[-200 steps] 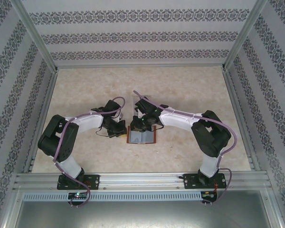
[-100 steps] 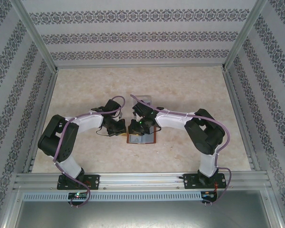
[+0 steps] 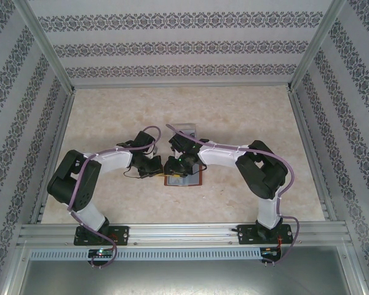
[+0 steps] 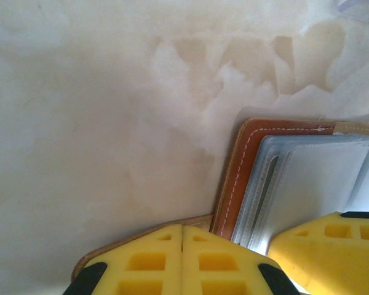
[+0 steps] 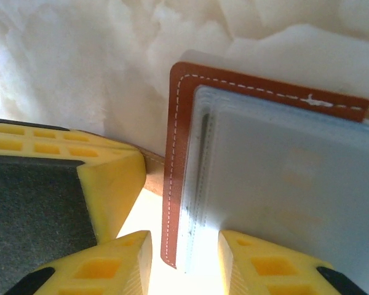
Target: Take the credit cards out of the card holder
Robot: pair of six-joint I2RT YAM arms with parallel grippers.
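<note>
Card holder mostly covered, contents unclear
Top view: card holder (image 3: 195, 179) largely under right claw (image 3: 174, 169). Wrist views: its far side cut off by pic edges, strap tab (image 4: 200, 220) part-covered by left claw (image 4: 182, 236); sleeves (image 5: 283, 184) blurred, can't tell cards inside.

My left arm (image 3: 111, 161) and right arm (image 3: 224, 153) look alike: bulky black joints, white link covers, a purple cable (image 3: 149, 131) looping along each, black base plates (image 3: 98, 235). On my wrist feed, the left gripper (image 4: 182, 232) has yellow plastic fingers (image 4: 147, 261) with square recessed cells and black corner patches.
</note>
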